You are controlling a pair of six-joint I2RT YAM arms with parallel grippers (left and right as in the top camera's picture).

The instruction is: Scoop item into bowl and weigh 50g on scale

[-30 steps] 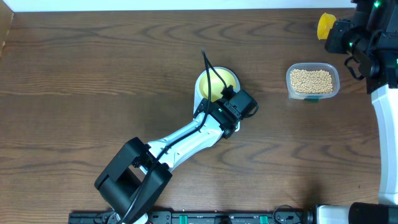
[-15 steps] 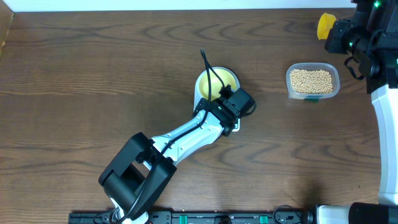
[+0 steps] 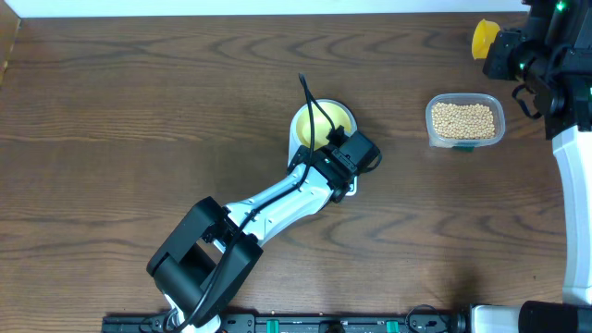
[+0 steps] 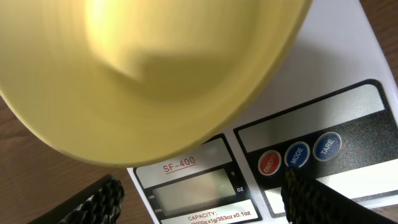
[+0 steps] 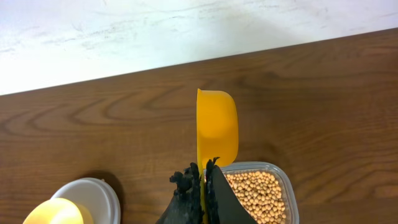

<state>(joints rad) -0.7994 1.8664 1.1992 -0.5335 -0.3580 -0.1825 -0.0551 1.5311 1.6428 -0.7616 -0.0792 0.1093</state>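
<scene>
Overhead: bowl (image 3: pixel 324 121) sits on scale (image 4: pixel 348 74) mid-bench (image 3: pixel 139 111). Left gripper (image 4: pixel 205 196) is low beside it, jaws spread wide, gripping nothing. Right gripper (image 5: pixel 199 186) jaws pinch scoop (image 5: pixel 216 127) handle near tub (image 3: pixel 431 125) of beans (image 3: pixel 463 118). Likely best: lift left clear without nudging bowl, tare, then scoop. Bowl smooth, round, pale yellow; scale flat, glossy white; beans small, hard, prone to rolling.

The surface (image 3: pixel 139 111) is dark brown wood with a wavy grain, evenly lit. A whitish, faintly mottled wall (image 5: pixel 124 31) meets its far edge, and a black rail (image 3: pixel 277 325) lines the near edge.
</scene>
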